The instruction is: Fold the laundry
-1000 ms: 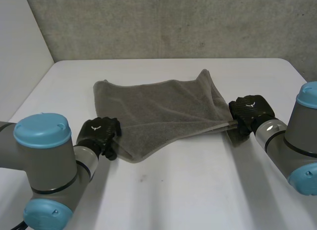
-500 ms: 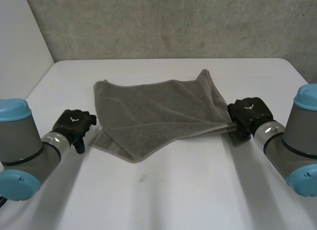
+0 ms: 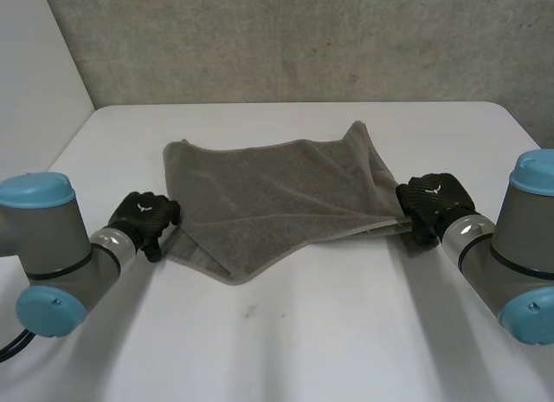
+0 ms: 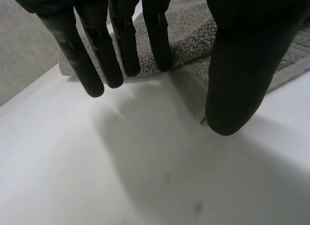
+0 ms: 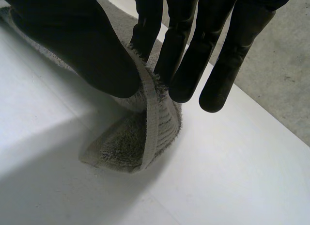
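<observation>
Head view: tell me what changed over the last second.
The left robot hand left the near-left edge of the gray towel, drew off leftward, then came partway back, open. The right robot hand stayed pinched on its right corner; the towel hardly shifted.

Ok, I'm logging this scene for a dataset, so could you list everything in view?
towel: one, grey-brown, partly doubled over, on the middle of the table between the hands
table: one, white, under everything
wall: one, grey concrete, behind the table
arms: two, grey with light-blue caps, one at each side
left hand: one, black, open, fingers straight beside the towel's left edge
right hand: one, black, pinching the towel's right corner between thumb and fingers
</observation>
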`<action>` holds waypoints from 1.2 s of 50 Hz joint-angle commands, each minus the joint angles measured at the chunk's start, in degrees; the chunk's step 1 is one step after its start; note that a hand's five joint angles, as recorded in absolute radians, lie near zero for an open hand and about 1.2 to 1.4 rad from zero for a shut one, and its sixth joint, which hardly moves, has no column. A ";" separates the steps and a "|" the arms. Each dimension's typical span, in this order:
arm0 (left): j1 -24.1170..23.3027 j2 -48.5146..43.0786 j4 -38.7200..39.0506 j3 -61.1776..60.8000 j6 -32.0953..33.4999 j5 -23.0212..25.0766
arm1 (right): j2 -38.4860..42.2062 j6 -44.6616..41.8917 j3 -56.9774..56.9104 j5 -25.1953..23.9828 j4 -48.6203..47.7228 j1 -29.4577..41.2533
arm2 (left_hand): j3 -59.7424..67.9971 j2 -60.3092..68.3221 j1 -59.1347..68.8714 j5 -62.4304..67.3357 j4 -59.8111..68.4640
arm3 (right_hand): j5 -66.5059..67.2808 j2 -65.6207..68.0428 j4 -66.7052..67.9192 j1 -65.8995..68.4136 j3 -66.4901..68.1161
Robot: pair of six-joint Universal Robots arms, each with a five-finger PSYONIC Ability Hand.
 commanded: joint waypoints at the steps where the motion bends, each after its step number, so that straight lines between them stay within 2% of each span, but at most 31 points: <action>1: -0.35 -0.33 -0.03 0.93 -0.84 -0.04 | 0.12 0.00 -0.05 0.00 -0.08 0.00 | 7.41 7.40 7.46 7.51 7.36 | 12.35 12.23 11.47 24.01 11.73; 10: -1.66 0.89 -1.25 -0.38 -1.19 -0.39 | 0.47 -0.44 -0.05 0.00 -0.08 0.00 | 13.29 13.28 13.34 13.38 13.23 | 12.35 12.23 11.47 24.01 11.73; 42: -1.93 -2.80 -1.70 2.87 -1.02 -0.04 | 0.91 -0.44 -0.14 0.00 -0.08 0.00 | 13.63 13.62 13.68 13.73 13.58 | 12.35 12.23 11.47 24.01 11.73; 60: -3.33 -4.20 -1.61 5.94 -1.28 -0.04 | 1.35 -0.53 -0.23 -0.09 -0.08 -0.09 | 41.04 41.03 41.09 41.14 40.99 | 12.35 12.23 11.47 24.01 11.73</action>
